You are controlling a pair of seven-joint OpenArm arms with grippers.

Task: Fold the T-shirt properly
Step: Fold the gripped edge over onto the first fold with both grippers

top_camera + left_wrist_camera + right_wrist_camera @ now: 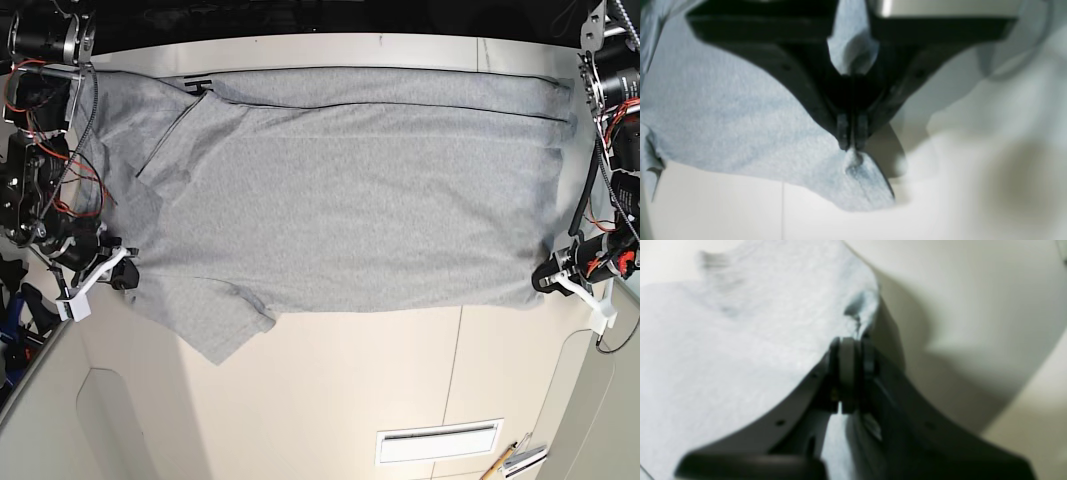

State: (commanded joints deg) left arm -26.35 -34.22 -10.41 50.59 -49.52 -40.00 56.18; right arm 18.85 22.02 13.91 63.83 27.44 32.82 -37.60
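Note:
The light heather-grey T-shirt (340, 200) lies spread flat across the far half of the white table, plain side up, with a strip of black lettering (197, 85) peeking at its far edge. A sleeve (215, 325) sticks out toward the front left. My left gripper (547, 279) is shut on the shirt's front right corner (860, 173), low at the table. My right gripper (128, 278) is shut on the shirt's front left edge (858, 311).
The white table (330, 400) has panel seams and a slotted vent (438, 441) near the front. A pencil-like object (505, 460) lies at the front right. Cables and arm mounts (40, 120) stand at the left and right edges.

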